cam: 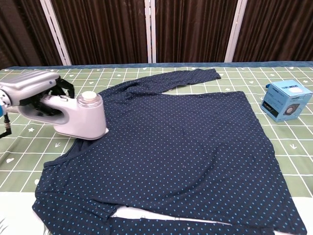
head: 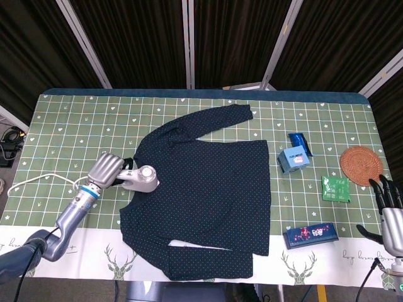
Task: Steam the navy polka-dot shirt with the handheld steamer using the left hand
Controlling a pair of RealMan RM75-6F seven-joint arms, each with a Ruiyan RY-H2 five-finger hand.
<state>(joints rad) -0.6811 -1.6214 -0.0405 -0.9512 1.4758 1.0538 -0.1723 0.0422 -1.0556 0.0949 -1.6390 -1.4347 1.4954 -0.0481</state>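
The navy polka-dot shirt (head: 208, 182) (cam: 186, 147) lies spread flat on the green patterned table. My left hand (head: 106, 170) (cam: 29, 85) grips the handle of the pale pink handheld steamer (head: 141, 178) (cam: 80, 117), whose head rests at the shirt's left edge. Its white cord (head: 44, 180) trails off to the left. Off the table's right front corner, my right hand (head: 387, 207) holds nothing, its fingers spread apart and pointing up; only the head view shows it.
A blue box (head: 294, 160) (cam: 287, 100) stands right of the shirt. Further right lie a woven round coaster (head: 361, 165), a green packet (head: 335, 189) and a dark flat box (head: 310, 235). Dark curtains hang behind the table.
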